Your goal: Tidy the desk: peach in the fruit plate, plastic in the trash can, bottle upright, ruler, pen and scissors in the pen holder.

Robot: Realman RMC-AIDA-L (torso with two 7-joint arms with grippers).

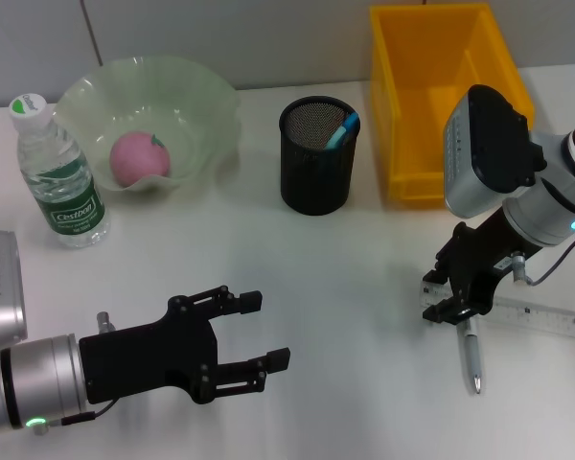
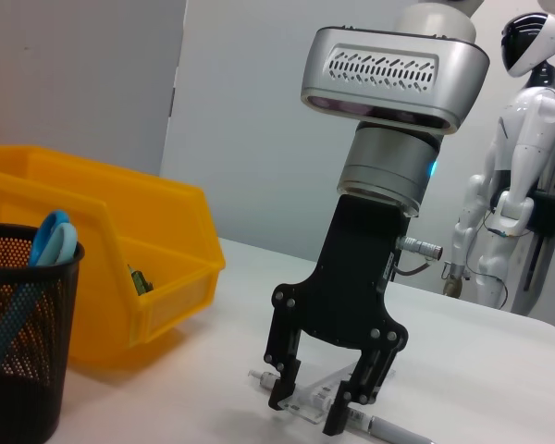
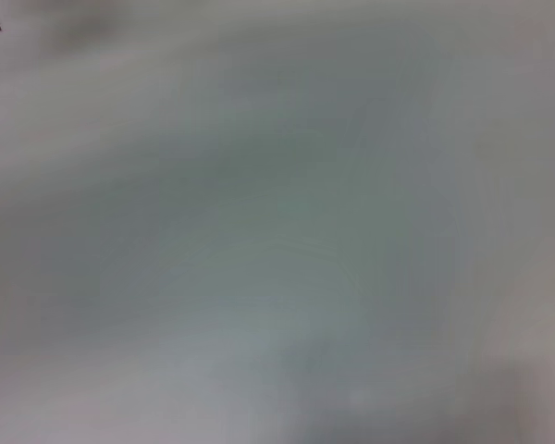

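Reaching down at the near right of the bench (image 1: 345,287), my right fingers (image 1: 457,309) stand spread over the pen (image 1: 471,356) and the end of the clear ruler (image 1: 517,312), one on each side of the ruler's end. Both things lie flat on the bench, the pen crossing the ruler. My left fingers (image 1: 254,331) hover spread and empty over the near left. The peach (image 1: 139,157) sits in the fruit plate (image 1: 201,91), the bottle (image 1: 59,172) stands upright beside it, and blue-handled scissors (image 1: 341,130) stand in the mesh pen holder (image 1: 316,168). A yellow bin (image 1: 441,57) sits behind my right arm.
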